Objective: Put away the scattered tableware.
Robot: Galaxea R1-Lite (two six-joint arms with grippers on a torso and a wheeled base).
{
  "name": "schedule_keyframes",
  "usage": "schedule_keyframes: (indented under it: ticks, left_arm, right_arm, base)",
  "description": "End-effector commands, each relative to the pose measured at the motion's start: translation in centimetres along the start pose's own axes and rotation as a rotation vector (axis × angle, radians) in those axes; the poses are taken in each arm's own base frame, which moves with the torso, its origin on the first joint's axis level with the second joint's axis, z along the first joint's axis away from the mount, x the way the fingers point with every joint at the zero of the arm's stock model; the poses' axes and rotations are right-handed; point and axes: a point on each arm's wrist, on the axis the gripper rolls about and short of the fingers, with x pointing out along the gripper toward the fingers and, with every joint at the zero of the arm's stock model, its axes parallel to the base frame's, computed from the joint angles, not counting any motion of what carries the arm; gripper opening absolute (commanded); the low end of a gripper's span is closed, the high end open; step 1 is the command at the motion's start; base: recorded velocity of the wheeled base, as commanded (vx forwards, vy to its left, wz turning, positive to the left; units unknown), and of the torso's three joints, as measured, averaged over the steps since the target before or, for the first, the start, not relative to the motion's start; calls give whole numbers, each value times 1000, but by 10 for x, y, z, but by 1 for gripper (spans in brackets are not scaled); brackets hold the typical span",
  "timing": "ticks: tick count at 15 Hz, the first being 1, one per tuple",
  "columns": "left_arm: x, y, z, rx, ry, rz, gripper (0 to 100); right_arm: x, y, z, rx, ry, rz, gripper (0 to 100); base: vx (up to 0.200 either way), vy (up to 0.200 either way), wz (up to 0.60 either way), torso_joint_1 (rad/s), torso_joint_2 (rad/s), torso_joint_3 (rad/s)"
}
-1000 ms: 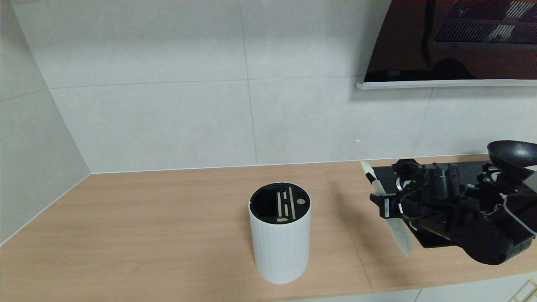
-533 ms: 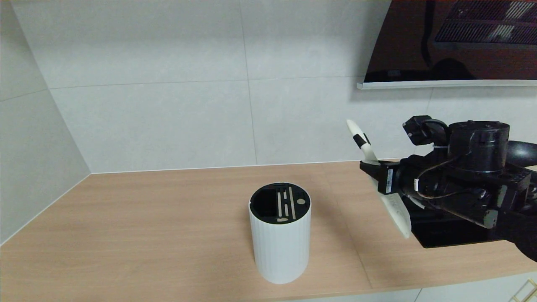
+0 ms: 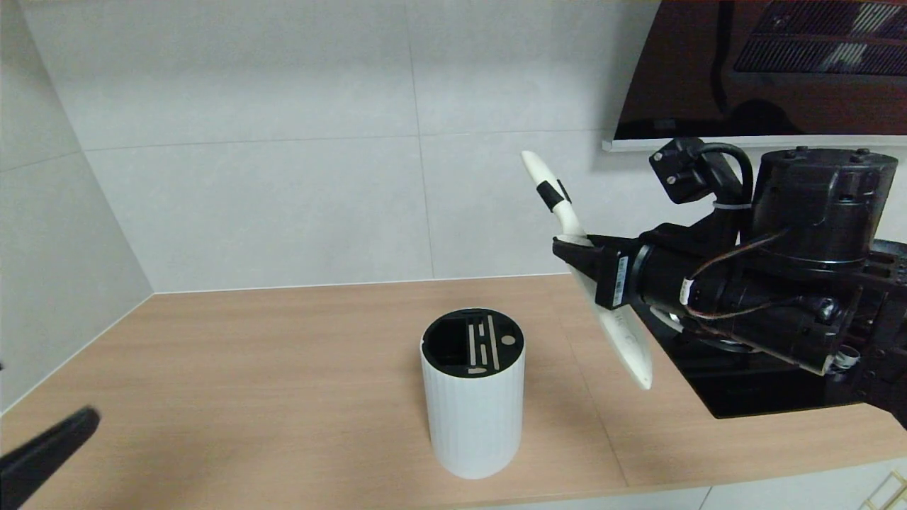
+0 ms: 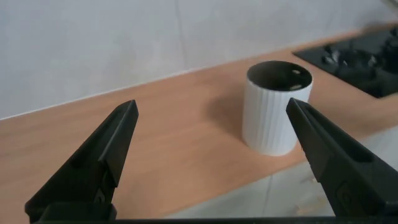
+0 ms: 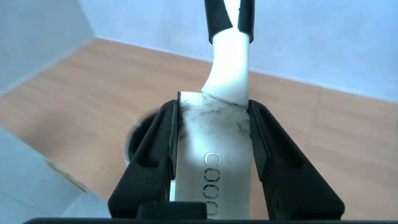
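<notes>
A white ribbed utensil holder (image 3: 473,404) with a black slotted top stands on the wooden counter (image 3: 248,368). My right gripper (image 3: 577,255) is shut on a white knife (image 3: 623,336), up in the air to the right of the holder. The handle with its black band points up and the blade slants down. In the right wrist view the fingers (image 5: 152,149) clamp the knife (image 5: 214,134), with the holder's dark mouth (image 5: 138,140) beneath. My left gripper (image 4: 211,155) is open and holds nothing, on the near left of the holder (image 4: 277,109).
A black cooktop (image 3: 744,400) lies on the counter under the right arm, with a dark range hood (image 3: 765,71) above it. Tiled walls meet in a corner at the far left. The counter's front edge runs just before the holder.
The right arm has lifted the knife off the cooktop area, up and leftward toward the holder. A left gripper finger has come into the head view's lower left corner.
</notes>
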Motion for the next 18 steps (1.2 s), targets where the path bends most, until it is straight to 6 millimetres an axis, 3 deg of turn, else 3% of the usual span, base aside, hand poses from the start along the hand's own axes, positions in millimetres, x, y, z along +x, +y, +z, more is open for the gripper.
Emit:
schedule_keyframes:
  ticks: [1, 7, 11, 18]
  left_arm:
    - [118, 6, 25, -58, 109, -132, 100]
    - [180, -57, 14, -504, 104, -415, 100]
    - [198, -85, 3, -686, 146, -509, 100]
    - [219, -98, -8, -741, 141, -530, 100]
  right_arm:
    - [8, 15, -10, -8, 31, 38, 0]
    - [14, 57, -29, -21, 68, 63, 0]
    - [23, 78, -37, 13, 29, 76, 0]
    - [19, 91, -44, 41, 20, 102, 0]
  base:
    - [0, 0, 0, 0, 0, 0]
    - [0, 0, 0, 0, 0, 0]
    - [0, 0, 0, 0, 0, 0]
    - [0, 0, 0, 0, 0, 0]
